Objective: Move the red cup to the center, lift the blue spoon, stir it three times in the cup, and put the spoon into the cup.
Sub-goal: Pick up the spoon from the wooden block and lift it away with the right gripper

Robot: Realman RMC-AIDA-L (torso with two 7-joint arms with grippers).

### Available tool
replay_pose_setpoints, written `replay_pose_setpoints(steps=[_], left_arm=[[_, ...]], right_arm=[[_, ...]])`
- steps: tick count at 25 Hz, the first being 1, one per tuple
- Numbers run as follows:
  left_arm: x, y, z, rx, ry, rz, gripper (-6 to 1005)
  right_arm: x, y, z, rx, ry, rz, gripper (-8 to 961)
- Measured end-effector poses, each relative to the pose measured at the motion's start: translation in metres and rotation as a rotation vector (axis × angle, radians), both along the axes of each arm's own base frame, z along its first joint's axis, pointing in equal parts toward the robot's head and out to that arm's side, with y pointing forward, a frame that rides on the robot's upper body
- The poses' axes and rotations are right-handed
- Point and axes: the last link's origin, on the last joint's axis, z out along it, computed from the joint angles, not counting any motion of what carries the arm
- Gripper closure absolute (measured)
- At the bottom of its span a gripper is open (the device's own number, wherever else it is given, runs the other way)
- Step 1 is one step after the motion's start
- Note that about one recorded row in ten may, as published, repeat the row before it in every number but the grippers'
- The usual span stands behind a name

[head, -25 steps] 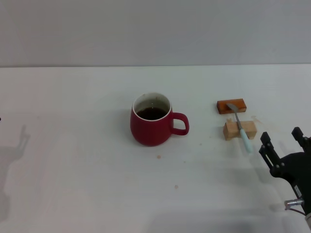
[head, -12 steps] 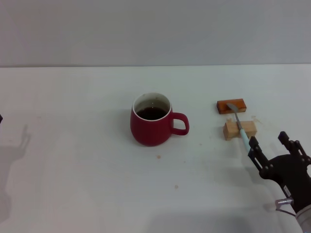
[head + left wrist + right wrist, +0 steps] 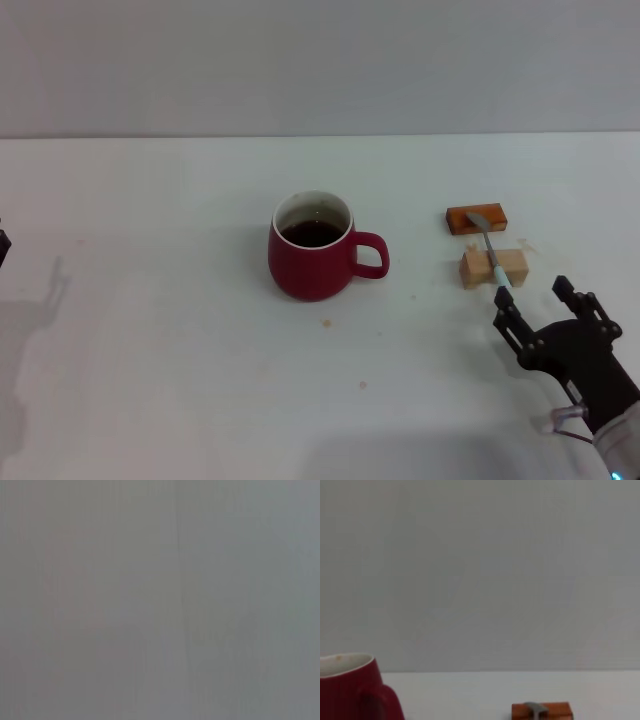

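Observation:
The red cup (image 3: 312, 260) stands upright mid-table with dark liquid in it, handle towards the right. It also shows in the right wrist view (image 3: 350, 687). The blue spoon (image 3: 494, 262) lies propped across an orange-brown block (image 3: 476, 218) and a tan wooden block (image 3: 493, 267), bowl on the orange one. Its grey bowl (image 3: 535, 710) shows in the right wrist view. My right gripper (image 3: 538, 308) is open and empty, just in front of the spoon's handle end, not touching it. Only a dark sliver of my left gripper (image 3: 3, 245) shows at the left edge.
The white table (image 3: 160, 330) carries small brown specks in front of the cup. A plain grey wall runs behind the table's far edge. The left arm's shadow lies on the table at the far left.
My right gripper has moved left and towards the spoon's handle end, staying open. The left arm's shadow has shifted slightly at the far left. Cup and spoon have not moved.

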Motion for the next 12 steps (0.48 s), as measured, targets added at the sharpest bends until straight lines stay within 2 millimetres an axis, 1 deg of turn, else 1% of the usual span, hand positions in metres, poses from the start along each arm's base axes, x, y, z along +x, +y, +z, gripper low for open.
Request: replay_pose_setpoints(steps=[5, 12], left_arm=[[0.0004, 0.0001, 0.0001, 0.001, 0.000, -0.002, 142], [0.0004, 0.0001, 0.0000, 0.001, 0.000, -0.002, 143]], right_arm=[[-0.0012, 0.0045, -0.0039, -0.026, -0.004, -0.007, 346], [-0.0025, 0.0076, -0.0046, -0.031, -0.005, -0.006, 349]])
